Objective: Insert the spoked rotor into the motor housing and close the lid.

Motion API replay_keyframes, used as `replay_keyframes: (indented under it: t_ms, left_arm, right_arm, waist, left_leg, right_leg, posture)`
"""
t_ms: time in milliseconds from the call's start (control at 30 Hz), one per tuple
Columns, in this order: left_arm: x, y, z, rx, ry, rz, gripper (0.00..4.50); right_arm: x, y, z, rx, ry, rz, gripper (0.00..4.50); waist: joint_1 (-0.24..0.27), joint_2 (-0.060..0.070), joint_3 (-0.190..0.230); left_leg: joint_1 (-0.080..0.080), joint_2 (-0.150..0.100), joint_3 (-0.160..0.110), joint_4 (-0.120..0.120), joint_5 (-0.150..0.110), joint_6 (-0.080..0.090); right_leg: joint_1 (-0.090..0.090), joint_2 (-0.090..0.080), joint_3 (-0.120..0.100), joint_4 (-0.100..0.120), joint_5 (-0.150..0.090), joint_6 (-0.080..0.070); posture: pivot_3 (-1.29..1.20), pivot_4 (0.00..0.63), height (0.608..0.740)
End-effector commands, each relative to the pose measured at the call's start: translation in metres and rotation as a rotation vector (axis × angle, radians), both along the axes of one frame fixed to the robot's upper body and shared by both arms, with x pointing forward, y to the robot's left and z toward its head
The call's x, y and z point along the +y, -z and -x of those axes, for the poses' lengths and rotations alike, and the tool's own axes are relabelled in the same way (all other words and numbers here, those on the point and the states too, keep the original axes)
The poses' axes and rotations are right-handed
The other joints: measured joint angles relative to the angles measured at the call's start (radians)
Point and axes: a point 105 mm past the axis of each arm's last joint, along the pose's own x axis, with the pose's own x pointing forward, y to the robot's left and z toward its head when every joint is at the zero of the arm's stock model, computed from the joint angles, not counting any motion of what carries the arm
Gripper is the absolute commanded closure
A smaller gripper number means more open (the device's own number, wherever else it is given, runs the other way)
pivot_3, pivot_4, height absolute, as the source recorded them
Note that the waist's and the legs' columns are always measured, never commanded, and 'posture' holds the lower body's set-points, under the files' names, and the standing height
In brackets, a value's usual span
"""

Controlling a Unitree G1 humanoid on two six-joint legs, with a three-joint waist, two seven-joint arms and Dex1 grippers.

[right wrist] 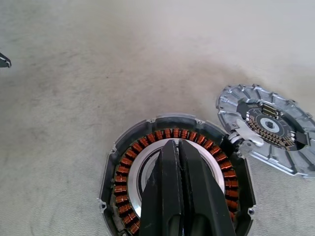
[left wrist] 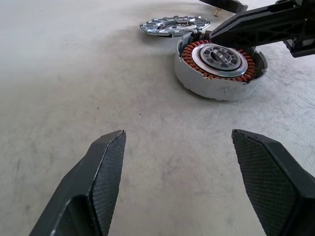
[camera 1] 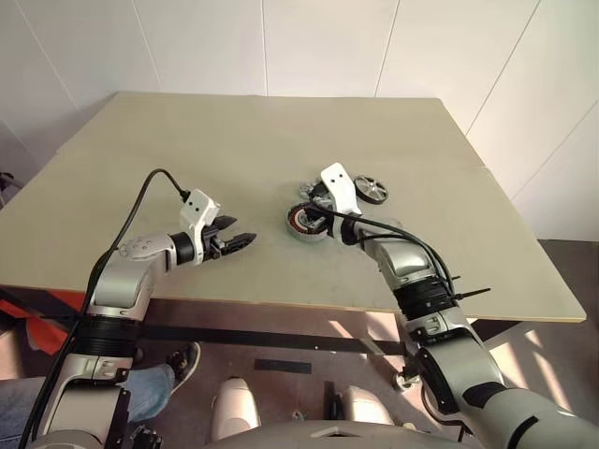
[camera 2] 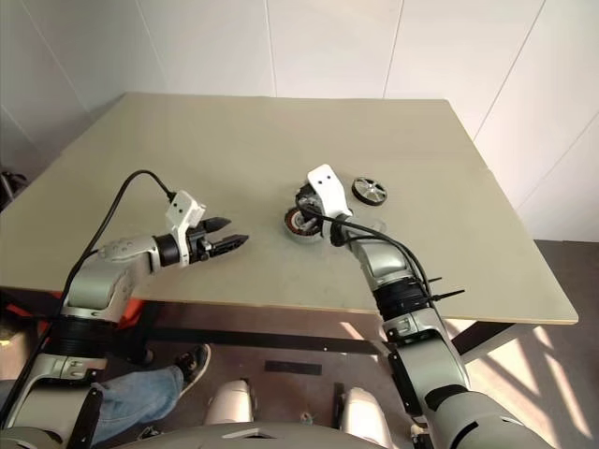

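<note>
The motor housing [right wrist: 174, 182] sits open on the table [camera 1: 187, 140], copper windings exposed, with the ridged grey lid [right wrist: 268, 129] lying flat just beside it — set aside so the cavity stays free. The right gripper [right wrist: 177, 150], jaws pressed together and holding nothing, hangs over the housing's centre. The spoked rotor [camera 1: 372, 189] waits near the housing, not yet inserted. The left gripper [camera 1: 245, 240] hovers well apart, jaws wide and empty — probably ready to steady the housing.
</note>
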Motion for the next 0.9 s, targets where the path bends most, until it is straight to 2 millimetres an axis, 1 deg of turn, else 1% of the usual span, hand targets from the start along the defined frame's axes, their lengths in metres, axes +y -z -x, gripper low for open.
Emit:
replay_keyframes:
  t_ms: [33,100,167,333,433,500,567,767,833,900]
  left_arm:
    - [0.000,-0.007,-0.002,-0.038,0.005,-0.022,0.85]
    - [-0.002,-0.006,-0.003,-0.039,0.009,-0.024,0.85]
    - [-0.003,-0.006,-0.003,-0.040,0.011,-0.024,0.85]
    - [-0.006,-0.003,-0.002,-0.034,0.016,-0.022,0.85]
    - [-0.007,-0.001,-0.001,-0.029,0.017,-0.018,0.85]
    - [-0.008,0.000,-0.002,-0.027,0.018,-0.017,0.85]
    - [-0.009,0.001,-0.002,-0.026,0.019,-0.017,0.85]
    - [-0.009,0.002,-0.003,-0.024,0.021,-0.020,0.85]
    - [-0.009,0.003,-0.002,-0.022,0.019,-0.022,0.85]
    - [-0.009,0.003,-0.002,-0.018,0.015,-0.019,0.85]
  right_arm:
    - [0.008,0.014,0.004,0.023,-0.013,0.028,4.48]
    - [0.006,0.023,0.004,0.036,0.002,0.048,4.48]
    - [0.004,0.019,0.002,0.029,0.011,0.038,4.48]
    - [-0.002,-0.004,-0.003,-0.022,0.010,-0.004,4.48]
    - [-0.002,-0.032,-0.003,-0.072,-0.015,-0.054,4.48]
    - [-0.003,-0.041,-0.003,-0.088,-0.021,-0.068,4.48]
    - [-0.005,-0.042,-0.005,-0.088,-0.011,-0.065,4.48]
    - [-0.007,-0.033,-0.008,-0.072,0.010,-0.049,4.48]
    - [-0.015,-0.032,-0.012,-0.065,0.051,-0.052,4.48]
    - [-0.035,-0.039,-0.024,-0.064,0.142,-0.088,4.48]
  waist:
    - [0.000,0.000,0.000]
    - [0.000,0.000,0.000]
    - [0.000,0.000,0.000]
    - [0.001,0.000,0.000]
    - [0.001,0.000,0.000]
    - [0.001,0.000,0.000]
    - [0.001,0.000,0.000]
    - [0.000,0.000,0.000]
    - [0.000,0.000,0.000]
    - [0.001,0.000,0.000]
  left_leg:
    - [0.000,0.000,0.000,0.000,0.000,0.000]
    - [0.000,0.000,0.000,0.000,0.000,0.000]
    - [0.001,0.000,0.000,0.000,0.000,0.000]
    - [0.002,0.000,0.000,0.001,0.000,0.001]
    - [0.002,0.000,0.000,0.001,0.000,0.001]
    - [0.002,0.000,-0.001,0.001,0.000,0.000]
    - [0.002,0.000,-0.001,0.001,0.000,0.000]
    - [0.002,0.000,0.000,0.001,0.000,0.000]
    - [0.002,0.000,0.000,0.001,0.000,0.000]
    - [0.002,0.000,0.000,0.001,0.000,0.000]
  right_leg:
    - [0.000,0.000,0.000,0.000,0.000,0.000]
    - [0.000,0.000,0.000,0.000,0.000,0.000]
    - [0.001,0.000,0.000,0.000,0.000,0.000]
    - [0.003,0.000,0.000,0.001,0.000,0.000]
    - [0.002,0.000,0.000,0.001,0.000,0.000]
    - [0.002,0.000,0.000,0.001,0.000,0.000]
    - [0.002,0.000,0.000,0.001,0.000,0.000]
    - [0.002,0.000,0.000,0.001,0.000,0.000]
    - [0.002,0.000,0.000,0.001,0.000,0.000]
    - [0.002,0.000,0.000,0.001,0.000,0.000]
  posture:
    - [0.00,0.000,0.740]
    - [0.00,0.000,0.740]
    - [0.00,0.000,0.740]
    - [0.00,0.000,0.740]
    - [0.00,0.000,0.740]
    - [0.00,0.000,0.740]
    - [0.00,0.000,0.740]
    - [0.00,0.000,0.740]
    - [0.00,0.000,0.740]
    - [0.00,0.000,0.740]
